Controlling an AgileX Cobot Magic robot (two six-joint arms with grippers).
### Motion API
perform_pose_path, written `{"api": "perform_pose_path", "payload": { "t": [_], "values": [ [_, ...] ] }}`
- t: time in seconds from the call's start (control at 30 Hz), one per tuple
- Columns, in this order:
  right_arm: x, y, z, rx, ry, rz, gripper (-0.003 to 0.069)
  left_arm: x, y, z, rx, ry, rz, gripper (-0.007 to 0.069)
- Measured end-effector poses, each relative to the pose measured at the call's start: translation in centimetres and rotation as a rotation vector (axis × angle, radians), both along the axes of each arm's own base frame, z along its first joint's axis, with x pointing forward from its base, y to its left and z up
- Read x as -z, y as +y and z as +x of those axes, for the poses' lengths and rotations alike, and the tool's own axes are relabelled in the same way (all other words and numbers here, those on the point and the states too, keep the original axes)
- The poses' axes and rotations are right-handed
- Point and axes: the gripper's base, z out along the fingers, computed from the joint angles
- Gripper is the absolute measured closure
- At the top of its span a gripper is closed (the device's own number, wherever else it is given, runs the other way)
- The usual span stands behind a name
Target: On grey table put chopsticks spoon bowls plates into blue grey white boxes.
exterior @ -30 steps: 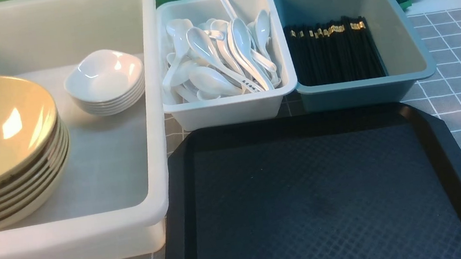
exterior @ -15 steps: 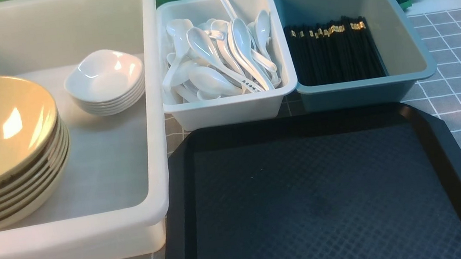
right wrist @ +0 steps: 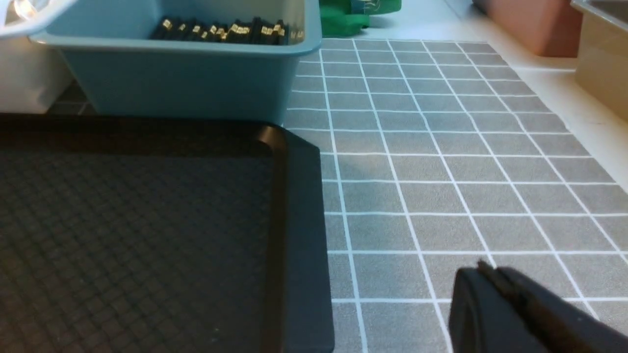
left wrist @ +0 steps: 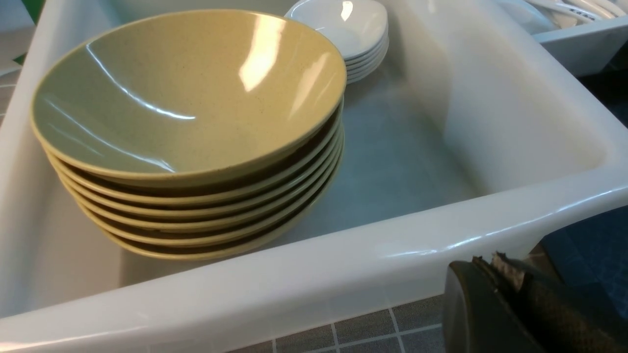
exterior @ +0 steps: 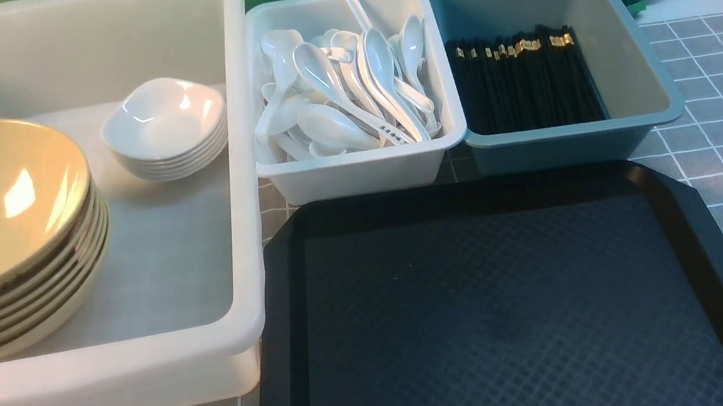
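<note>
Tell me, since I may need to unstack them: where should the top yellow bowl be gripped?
Pinch the top yellow bowl at its rim, coming from above on the side facing the white dishes. The rim flares clear of the bowl beneath, and the white box is open there.

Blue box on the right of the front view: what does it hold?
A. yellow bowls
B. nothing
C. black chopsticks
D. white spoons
C. The blue box holds a bundle of black chopsticks with gold ends; the white spoons lie in the box beside it.
</note>
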Motion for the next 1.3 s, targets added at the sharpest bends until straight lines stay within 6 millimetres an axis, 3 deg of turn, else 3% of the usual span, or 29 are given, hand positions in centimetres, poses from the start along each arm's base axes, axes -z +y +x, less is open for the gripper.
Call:
{"api": "perform_pose_path", "payload": {
  "t": [1.0,1.3],
  "values": [
    [0.0,0.0,0.0,0.002,0.000,0.000,0.0613,0.1,0.0,0.0,-0.007,0.009,-0.016,0.0636],
    [0.0,0.0,0.0,0.002,0.000,0.000,0.0603,1.5,-0.1,0.5,-0.003,0.046,-0.035,0.0636]
  ]
}}
